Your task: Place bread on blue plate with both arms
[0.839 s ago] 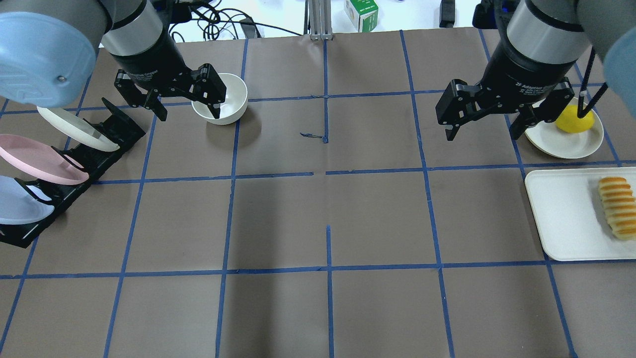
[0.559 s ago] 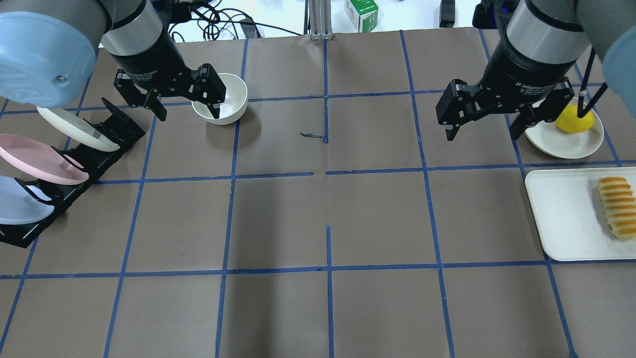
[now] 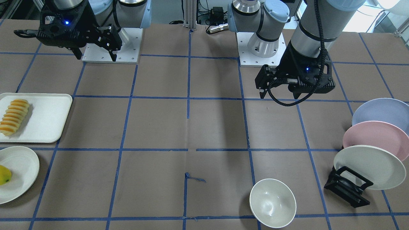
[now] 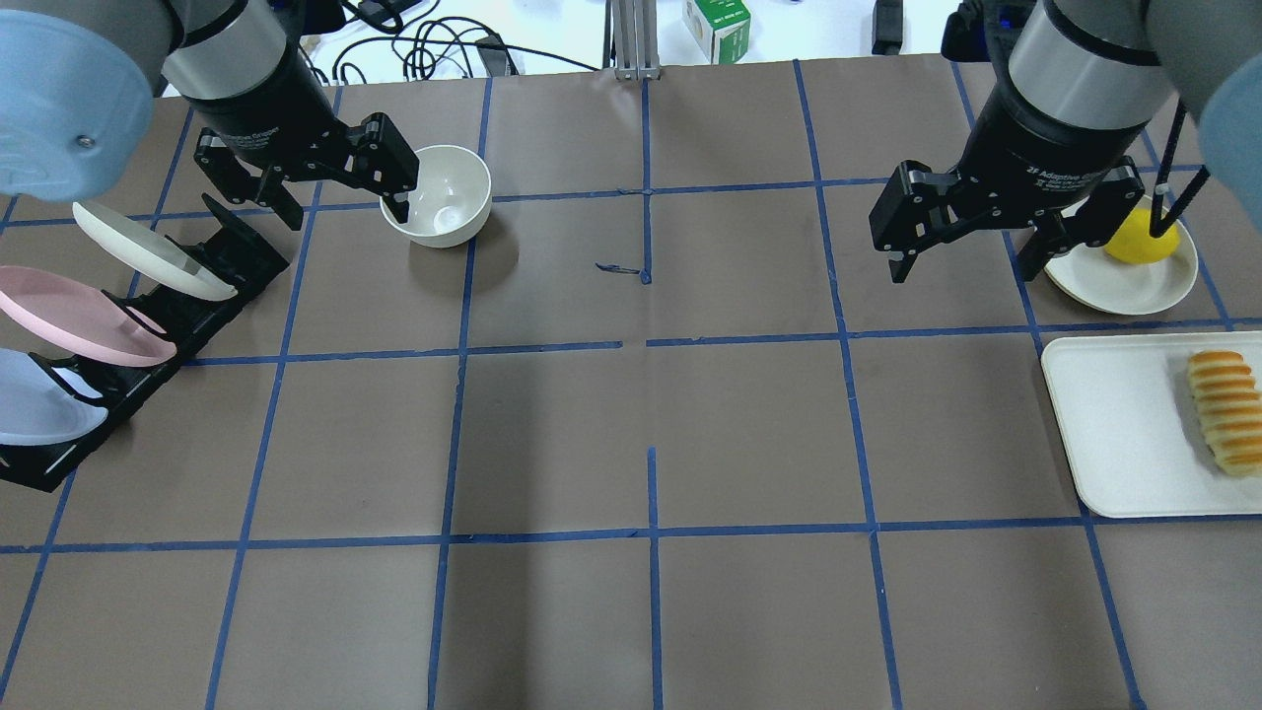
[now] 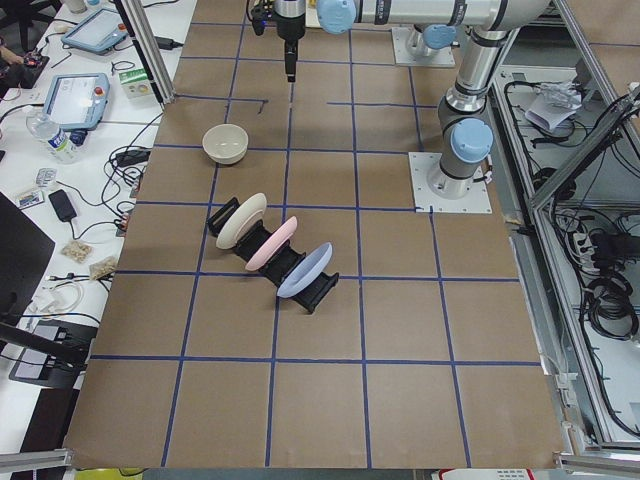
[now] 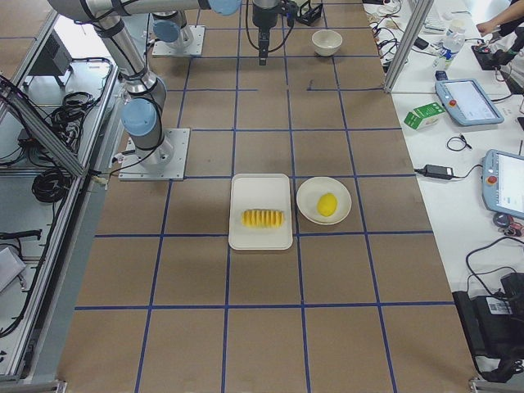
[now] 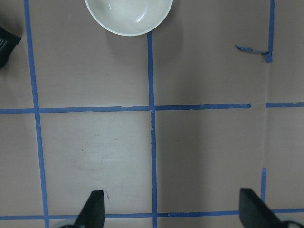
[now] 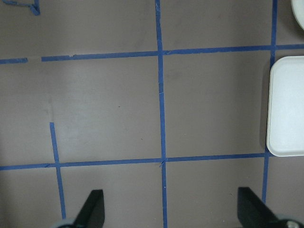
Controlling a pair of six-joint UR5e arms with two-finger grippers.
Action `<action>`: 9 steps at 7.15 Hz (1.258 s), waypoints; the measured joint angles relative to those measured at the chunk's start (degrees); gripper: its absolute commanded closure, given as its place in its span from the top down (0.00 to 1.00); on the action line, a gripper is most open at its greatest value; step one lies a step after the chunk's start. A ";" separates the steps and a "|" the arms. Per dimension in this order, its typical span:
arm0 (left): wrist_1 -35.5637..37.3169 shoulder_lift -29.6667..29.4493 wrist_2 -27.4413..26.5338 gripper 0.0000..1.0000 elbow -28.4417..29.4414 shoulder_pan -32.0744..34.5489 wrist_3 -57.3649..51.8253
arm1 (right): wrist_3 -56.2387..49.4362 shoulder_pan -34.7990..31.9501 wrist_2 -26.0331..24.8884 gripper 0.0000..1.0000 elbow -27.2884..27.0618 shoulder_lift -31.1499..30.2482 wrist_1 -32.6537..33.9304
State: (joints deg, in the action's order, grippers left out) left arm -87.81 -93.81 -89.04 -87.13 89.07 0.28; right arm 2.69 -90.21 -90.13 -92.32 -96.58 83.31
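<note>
The bread [image 4: 1226,412], a ridged yellow-orange loaf, lies in the middle of a white tray [image 4: 1114,434]; it also shows in the front view [image 3: 13,116]. The blue plate [image 4: 39,409] stands tilted in the nearest slot of a black rack [image 4: 187,316] at the left; it also shows in the front view [image 3: 380,110]. My left gripper [image 4: 345,212] is open and empty, hovering beside a white bowl, above the rack's far end. My right gripper [image 4: 961,271] is open and empty, hovering left of the fruit plate, beyond the tray.
A white bowl [image 4: 439,202] sits just right of my left gripper. The rack also holds a pink plate [image 4: 74,316] and an off-white plate [image 4: 148,251]. A yellow fruit [image 4: 1139,237] lies on an off-white plate [image 4: 1119,286] beyond the tray.
My left gripper has moved left and slightly away, off the bowl's rim. My right gripper has barely shifted. Both stay open.
</note>
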 measured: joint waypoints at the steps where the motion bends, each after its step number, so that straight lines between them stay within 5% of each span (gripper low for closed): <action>1: 0.01 0.02 0.13 1.00 -0.10 -0.33 0.25 | 0.05 0.85 -0.37 1.00 -0.82 0.01 -0.34; 5: -0.59 0.70 -0.50 1.00 0.27 -4.21 -3.43 | -11.14 15.17 -2.34 1.00 -4.02 0.61 0.48; 9: -0.78 1.62 -0.34 1.00 0.67 -28.47 -13.90 | -32.75 32.34 -3.07 1.00 -10.97 6.80 17.21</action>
State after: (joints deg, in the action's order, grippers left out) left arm -88.60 -92.20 -89.38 -86.46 60.60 -13.63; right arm -30.06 -57.87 -93.20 -103.29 -89.78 100.51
